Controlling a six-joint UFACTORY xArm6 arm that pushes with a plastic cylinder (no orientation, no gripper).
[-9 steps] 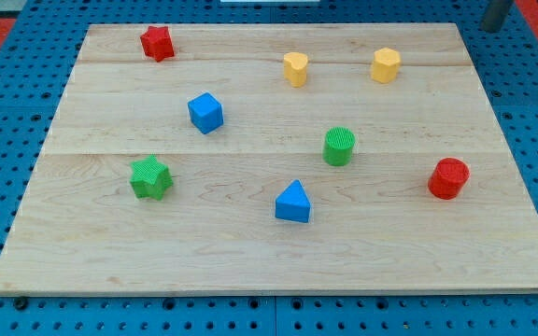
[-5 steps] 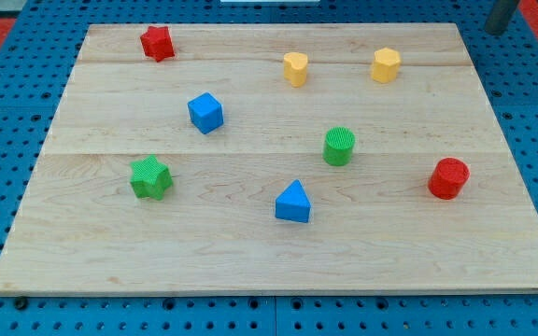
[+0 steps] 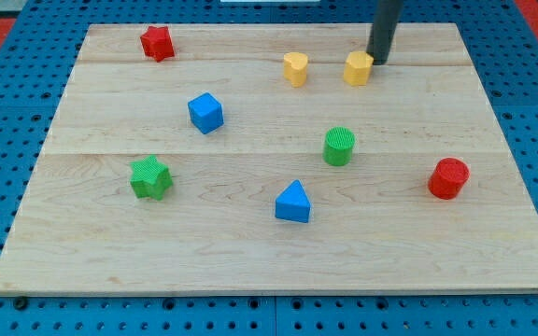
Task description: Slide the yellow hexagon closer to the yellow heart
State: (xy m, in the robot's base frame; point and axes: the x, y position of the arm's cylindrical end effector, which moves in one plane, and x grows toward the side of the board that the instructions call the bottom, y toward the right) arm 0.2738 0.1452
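Note:
The yellow hexagon (image 3: pixel 358 68) sits near the view's top, right of centre, on the wooden board (image 3: pixel 278 252). The yellow heart (image 3: pixel 295 69) stands a short way to its left, with a gap between them. My tip (image 3: pixel 377 62) is at the hexagon's right side, touching or almost touching it; the dark rod rises from there to the view's top edge.
A red star (image 3: pixel 157 43) is at the top left. A blue cube (image 3: pixel 205 113), a green star (image 3: pixel 150 177), a blue triangular block (image 3: pixel 293 203), a green cylinder (image 3: pixel 339 147) and a red cylinder (image 3: pixel 448 178) are spread over the board.
The rod has come in from the top right corner to the hexagon's right side. The yellow hexagon has slid left, closer to the yellow heart. Other blocks are unmoved.

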